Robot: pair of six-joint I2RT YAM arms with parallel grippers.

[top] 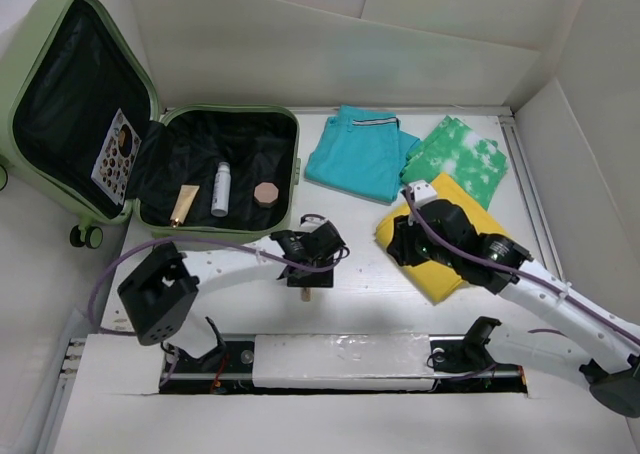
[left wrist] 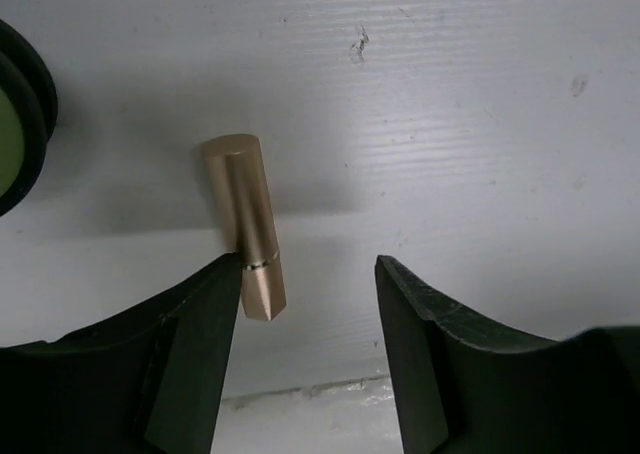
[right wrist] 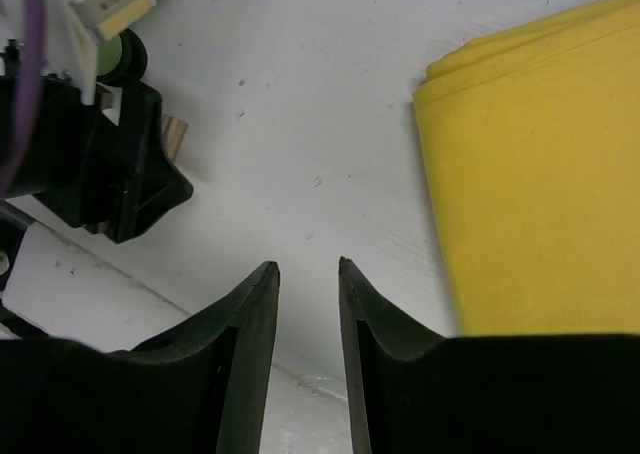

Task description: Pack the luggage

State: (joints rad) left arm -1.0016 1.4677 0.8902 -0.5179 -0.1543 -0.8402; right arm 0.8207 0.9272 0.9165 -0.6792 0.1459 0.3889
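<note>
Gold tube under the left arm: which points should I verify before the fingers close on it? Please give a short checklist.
1. The left gripper is open: ok.
2. The gold tube is centred in the gap: not ok, it lies against one finger.
3. The tube will not roll: cannot tell.
4. The luggage is open, with room inside: ok.
5. The right gripper is empty: ok.

Bright, even overhead light nearly washes out the white worktop point(top: 360, 304) in the top view, and shadows stay soft. The luggage point(top: 10, 124) lining reads flat black. In the left wrist view the tube point(left wrist: 245, 224) casts a blurred shadow, and the left end effector point(left wrist: 310, 264) looks dark and slightly soft.
</note>
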